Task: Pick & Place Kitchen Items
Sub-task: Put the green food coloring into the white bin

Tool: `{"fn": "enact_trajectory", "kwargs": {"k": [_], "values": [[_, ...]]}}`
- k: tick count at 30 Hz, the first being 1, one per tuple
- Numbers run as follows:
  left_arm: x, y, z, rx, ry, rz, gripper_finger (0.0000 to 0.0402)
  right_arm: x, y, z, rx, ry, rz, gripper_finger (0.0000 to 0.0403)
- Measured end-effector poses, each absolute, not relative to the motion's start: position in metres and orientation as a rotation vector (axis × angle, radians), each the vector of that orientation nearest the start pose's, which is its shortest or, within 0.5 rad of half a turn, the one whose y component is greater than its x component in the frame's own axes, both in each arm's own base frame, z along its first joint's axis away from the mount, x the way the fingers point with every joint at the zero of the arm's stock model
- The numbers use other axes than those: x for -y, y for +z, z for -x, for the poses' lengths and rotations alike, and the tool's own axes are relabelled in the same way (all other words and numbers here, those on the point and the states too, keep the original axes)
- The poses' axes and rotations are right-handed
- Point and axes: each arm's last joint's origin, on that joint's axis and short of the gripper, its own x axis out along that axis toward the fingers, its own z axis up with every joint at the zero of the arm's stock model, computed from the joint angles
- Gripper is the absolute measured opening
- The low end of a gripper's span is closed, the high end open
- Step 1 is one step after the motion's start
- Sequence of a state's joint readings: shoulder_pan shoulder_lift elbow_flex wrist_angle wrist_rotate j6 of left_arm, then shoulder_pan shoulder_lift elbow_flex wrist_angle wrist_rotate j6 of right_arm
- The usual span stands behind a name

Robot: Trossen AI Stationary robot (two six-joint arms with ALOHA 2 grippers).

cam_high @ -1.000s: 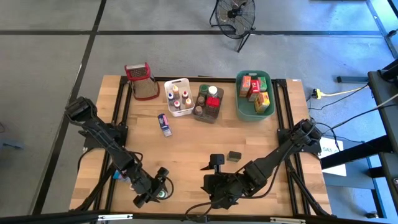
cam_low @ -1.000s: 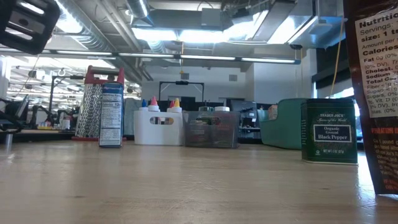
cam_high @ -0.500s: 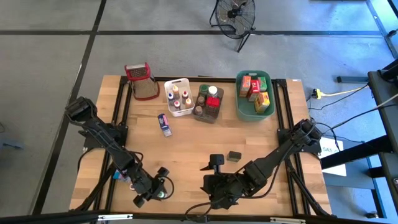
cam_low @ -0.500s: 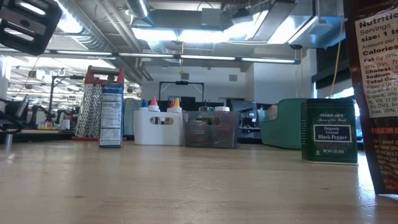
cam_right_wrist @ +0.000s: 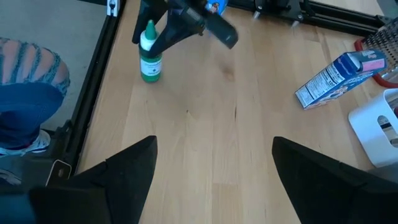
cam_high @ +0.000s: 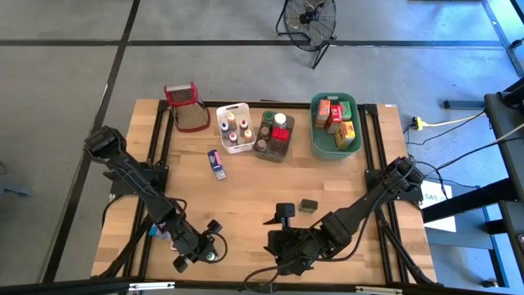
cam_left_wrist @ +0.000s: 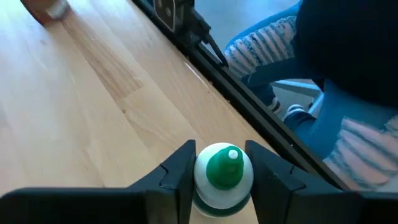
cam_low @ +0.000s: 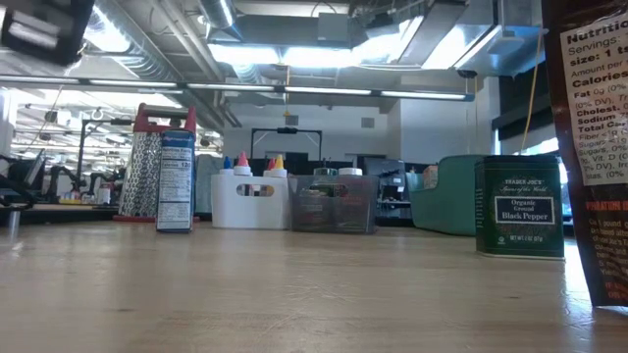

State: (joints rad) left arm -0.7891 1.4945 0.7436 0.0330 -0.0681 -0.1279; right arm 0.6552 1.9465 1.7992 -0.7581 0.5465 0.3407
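Left hand (cam_high: 205,251) low with fingers (cam_left_wrist: 180,171) narrowed; right hand (cam_high: 281,218) spread wide.

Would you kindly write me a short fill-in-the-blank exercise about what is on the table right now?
1. The left pincer has its fingers on either side of a small bottle with a ____ cap.
2. The black pepper tin stands on the bare ____.
3. The red and orange boxes lie in the ____ tub.
4. The right pincer holds ____.

Missing words: green; table; green; nothing

Left claw (cam_left_wrist: 222,171) narrowed since a second ago, fingers now tight beside green-capped bottle (cam_left_wrist: 223,178), arm still in the same place
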Motion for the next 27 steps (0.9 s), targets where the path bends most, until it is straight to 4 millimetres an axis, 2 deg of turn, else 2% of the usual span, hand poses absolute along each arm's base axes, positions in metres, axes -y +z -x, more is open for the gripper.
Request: {"fn": "enact_trajectory", "kwargs": {"k": [7, 14, 19, 24, 27], "values": [[0.194, 0.224, -0.202, -0.666, -0.559, -0.372, 0.0114, -0.256, 0.302, -0.343, -0.717, 0.012, 0.218, 0.0321], [0.161, 0.293, -0.2, -0.68, -0.361, -0.526, 0.0114, -0.272, 0.304, -0.333, -0.687, 0.076, 0.262, 0.0321], [0.119, 0.344, -0.203, -0.663, -0.182, -0.555, 0.0114, -0.279, 0.304, -0.328, -0.675, 0.107, 0.289, 0.0321], [0.061, 0.38, -0.203, -0.738, 0.067, -0.519, 0.0114, -0.28, 0.304, -0.327, -0.676, 0.108, 0.29, 0.0321], [0.025, 0.393, -0.2, -0.748, 0.202, -0.475, 0.0114, -0.279, 0.304, -0.327, -0.68, 0.106, 0.293, 0.0321]]}}
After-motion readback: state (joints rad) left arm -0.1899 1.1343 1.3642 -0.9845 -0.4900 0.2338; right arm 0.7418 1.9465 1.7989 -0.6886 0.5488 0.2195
